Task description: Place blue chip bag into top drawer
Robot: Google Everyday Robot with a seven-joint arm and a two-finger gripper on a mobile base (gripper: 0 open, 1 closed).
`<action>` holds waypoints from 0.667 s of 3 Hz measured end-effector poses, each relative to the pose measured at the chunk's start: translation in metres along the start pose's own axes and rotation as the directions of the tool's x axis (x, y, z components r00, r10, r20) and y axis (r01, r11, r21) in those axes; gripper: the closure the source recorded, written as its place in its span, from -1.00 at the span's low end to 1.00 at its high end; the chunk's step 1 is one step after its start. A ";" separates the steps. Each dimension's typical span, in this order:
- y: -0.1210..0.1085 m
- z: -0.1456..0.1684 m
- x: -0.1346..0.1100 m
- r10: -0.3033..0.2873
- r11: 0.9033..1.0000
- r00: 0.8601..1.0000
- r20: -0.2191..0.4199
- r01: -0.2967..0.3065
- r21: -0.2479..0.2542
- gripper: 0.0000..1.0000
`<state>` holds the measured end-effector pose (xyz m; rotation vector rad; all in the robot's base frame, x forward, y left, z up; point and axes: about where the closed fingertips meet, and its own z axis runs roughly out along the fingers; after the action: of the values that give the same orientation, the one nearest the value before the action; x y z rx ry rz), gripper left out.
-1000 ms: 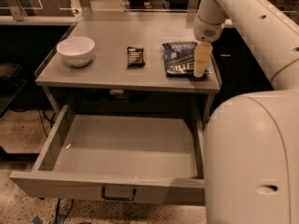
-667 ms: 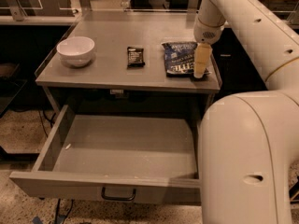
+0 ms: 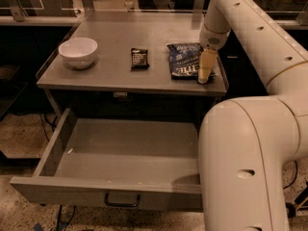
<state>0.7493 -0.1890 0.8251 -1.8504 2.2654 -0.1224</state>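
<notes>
Resting on the right edge of the blue chip bag point(image 3: 184, 60) on the countertop point(image 3: 115, 76), the gripper point(image 3: 206, 72) may be clamped or not, I cannot tell; bag unlifted, top drawer point(image 3: 57, 190) already open below it, so lifting and dropping remain

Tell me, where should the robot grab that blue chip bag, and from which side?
Probably from straight above, at its right edge: the blue chip bag lies flat on the counter, leaving only its crinkly top to pinch. The gripper hangs over that edge.
</notes>
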 end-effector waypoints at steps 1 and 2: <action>-0.003 0.003 -0.002 -0.002 1.000 1.000 0.004 0.002 0.008 -0.48; -0.003 0.003 -0.002 -0.002 1.000 1.000 0.004 0.002 0.008 -0.02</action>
<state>0.7529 -0.1874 0.8229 -1.8471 2.2576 -0.1278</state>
